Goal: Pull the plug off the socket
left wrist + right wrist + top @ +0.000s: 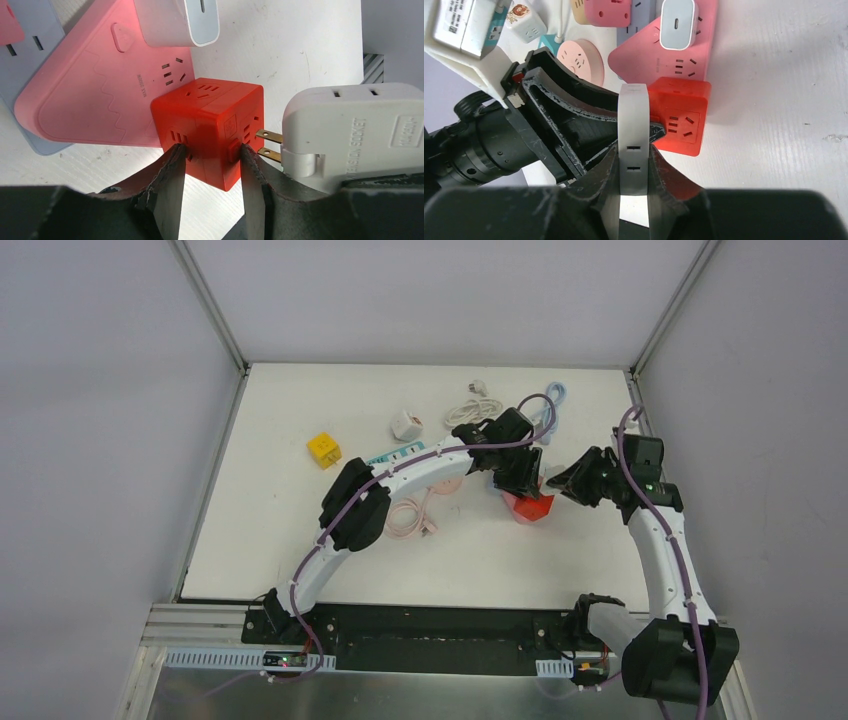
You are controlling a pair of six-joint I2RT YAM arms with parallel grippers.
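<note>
A red cube socket (527, 506) (681, 117) is held up above the white table. My left gripper (211, 150) is shut on the cube (210, 120), one finger pressed on each side of it. My right gripper (634, 152) is shut on a flat white plug adapter (633, 135) (350, 130), held on edge to the right of the cube. The plug's two brass prongs (267, 135) are almost wholly exposed, their tips right at the cube's side face. I cannot tell whether the tips still sit in the slots. In the top view both grippers (520, 480) (570, 485) meet over the cube.
A pink triangular power strip (90, 85) with a white charger (180, 20) plugged in lies just behind the cube. A grey-blue strip (25, 55), a round pink socket (580, 60), a yellow cube (324, 450), a white cube (405, 425) and loose cables (470, 410) lie further off.
</note>
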